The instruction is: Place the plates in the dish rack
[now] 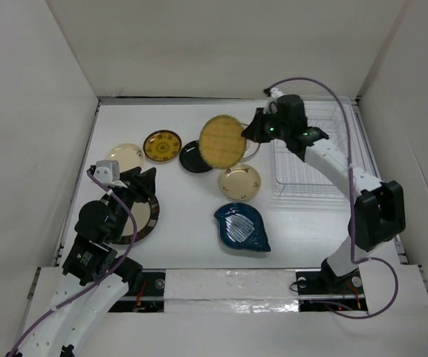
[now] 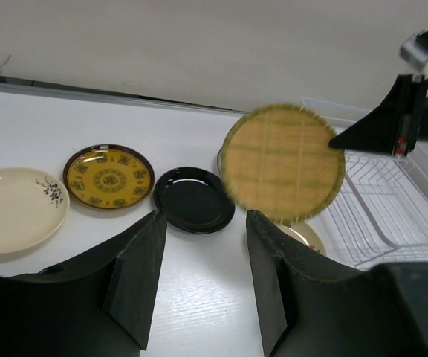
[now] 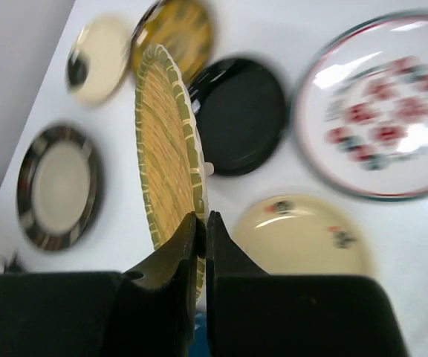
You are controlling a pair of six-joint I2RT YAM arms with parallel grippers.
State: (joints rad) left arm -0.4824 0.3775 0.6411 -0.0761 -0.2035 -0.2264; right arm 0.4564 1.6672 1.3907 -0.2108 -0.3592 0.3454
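Note:
My right gripper (image 3: 203, 222) is shut on the rim of the woven yellow plate (image 3: 166, 149), holding it on edge above the table. From above, the woven plate (image 1: 223, 141) hangs just left of the dish rack (image 1: 310, 160), with the right gripper (image 1: 248, 133) at its right edge. Below it lie the black plate (image 1: 193, 158), a cream plate with marks (image 1: 239, 181) and the white plate with red-green marks (image 3: 381, 104). My left gripper (image 2: 203, 245) stands open and empty over the large dark-rimmed plate (image 1: 141, 219).
A floral-patterned cream plate (image 1: 125, 158) and a yellow patterned plate (image 1: 162, 146) lie at the back left. The blue leaf-shaped plate (image 1: 242, 227) sits near the front middle. White walls close in the table on three sides.

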